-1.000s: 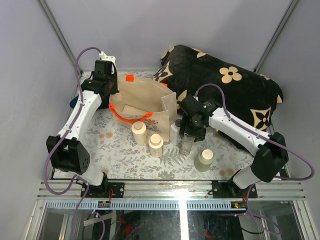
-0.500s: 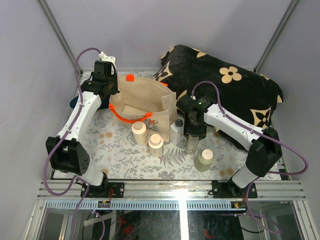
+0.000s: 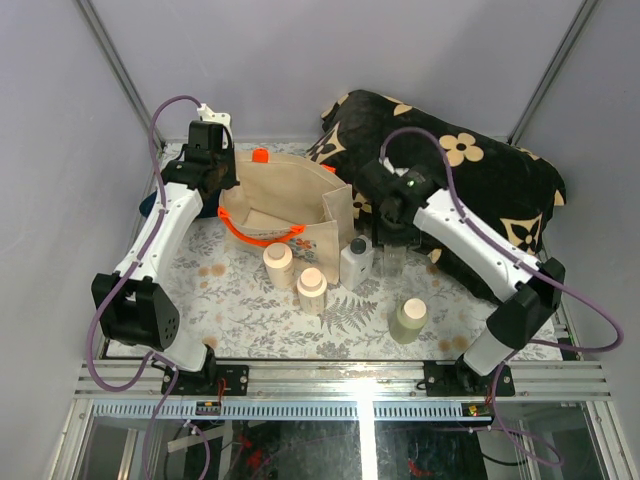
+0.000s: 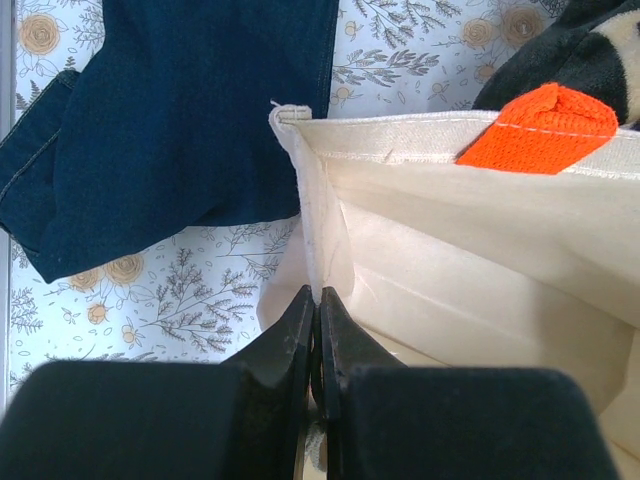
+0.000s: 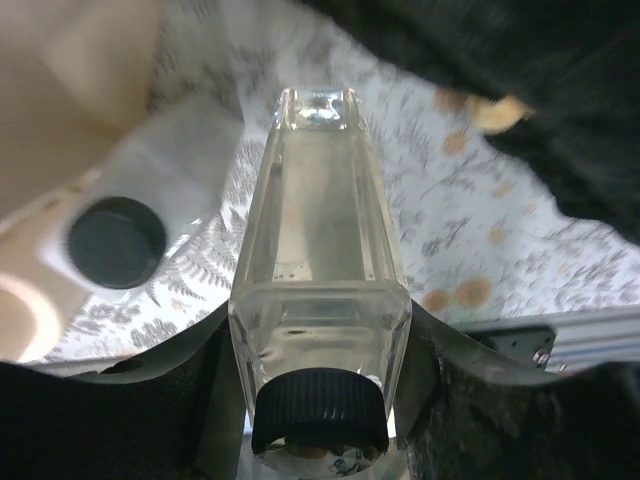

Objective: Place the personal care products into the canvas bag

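The canvas bag (image 3: 290, 205) stands open at the back left, with orange handles. My left gripper (image 3: 222, 183) is shut on its left rim, seen in the left wrist view (image 4: 316, 300). My right gripper (image 3: 390, 238) is shut on a clear bottle with a dark cap (image 5: 320, 250) and holds it above the mat, right of the bag. A white bottle with a dark cap (image 3: 357, 262) stands beside the bag. Two cream bottles with tan caps (image 3: 278, 265) (image 3: 311, 290) stand in front of the bag. A pale greenish cylinder (image 3: 408, 320) stands near the front.
A large black flower-patterned cushion (image 3: 450, 170) lies behind and to the right of my right arm. A blue denim cloth (image 4: 180, 120) lies on the floral mat left of the bag. The metal rail (image 3: 350, 380) runs along the near edge.
My right gripper has lifted the clear bottle off the mat and moved it back, slightly to the right. The left arm has not moved.
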Available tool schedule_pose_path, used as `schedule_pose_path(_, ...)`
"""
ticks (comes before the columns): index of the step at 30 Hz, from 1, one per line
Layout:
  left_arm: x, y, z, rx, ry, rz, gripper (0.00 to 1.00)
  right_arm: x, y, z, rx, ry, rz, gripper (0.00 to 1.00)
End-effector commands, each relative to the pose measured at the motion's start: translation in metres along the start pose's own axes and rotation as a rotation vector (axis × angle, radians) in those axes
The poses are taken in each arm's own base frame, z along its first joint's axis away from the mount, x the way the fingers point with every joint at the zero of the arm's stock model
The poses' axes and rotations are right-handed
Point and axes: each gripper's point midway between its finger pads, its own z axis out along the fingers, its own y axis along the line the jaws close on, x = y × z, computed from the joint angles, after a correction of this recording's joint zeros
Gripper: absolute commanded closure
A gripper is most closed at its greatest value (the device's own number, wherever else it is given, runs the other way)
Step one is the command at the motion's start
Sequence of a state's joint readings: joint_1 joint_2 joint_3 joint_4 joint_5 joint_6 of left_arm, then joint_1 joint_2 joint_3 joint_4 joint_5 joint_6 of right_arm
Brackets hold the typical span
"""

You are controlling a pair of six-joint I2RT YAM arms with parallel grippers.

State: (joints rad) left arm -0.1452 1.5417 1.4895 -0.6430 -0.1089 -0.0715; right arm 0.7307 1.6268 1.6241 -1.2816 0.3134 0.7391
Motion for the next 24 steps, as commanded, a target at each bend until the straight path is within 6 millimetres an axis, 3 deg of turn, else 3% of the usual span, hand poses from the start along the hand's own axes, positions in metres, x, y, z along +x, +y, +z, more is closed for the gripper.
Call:
schedule_pose_path(1,-0.007,-0.008,0.001,0.040,-0.033,-0.019,1.00,-0.072,-0.030,-0.076,0.072,-0.309,-0.023,1.00)
schedule_pose_path(4,-0.006,-0.008,0.001,0.041,-0.033,-0.022,1.00,-0.111,-0.022,-0.107,0.058,-0.406,-0.061,1.00)
schedule_pose_path(8,-0.006,-0.009,0.001,0.042,-0.035,-0.024,1.00,-0.144,-0.003,-0.137,-0.034,-0.518,-0.082,1.00)
schedule_pose_path(14,-0.007,-0.007,-0.002,0.038,-0.041,-0.019,1.00,-0.157,0.020,-0.147,-0.163,-0.600,-0.124,1.00)
schedule_pose_path(17,-0.006,-0.007,-0.001,0.039,-0.037,-0.021,1.00,-0.164,0.026,-0.163,-0.247,-0.707,-0.137,1.00)
schedule_pose_path(24,-0.007,-0.010,0.001,0.047,-0.040,-0.029,1.00,-0.170,0.032,-0.221,-0.463,-0.990,-0.200,1.00)
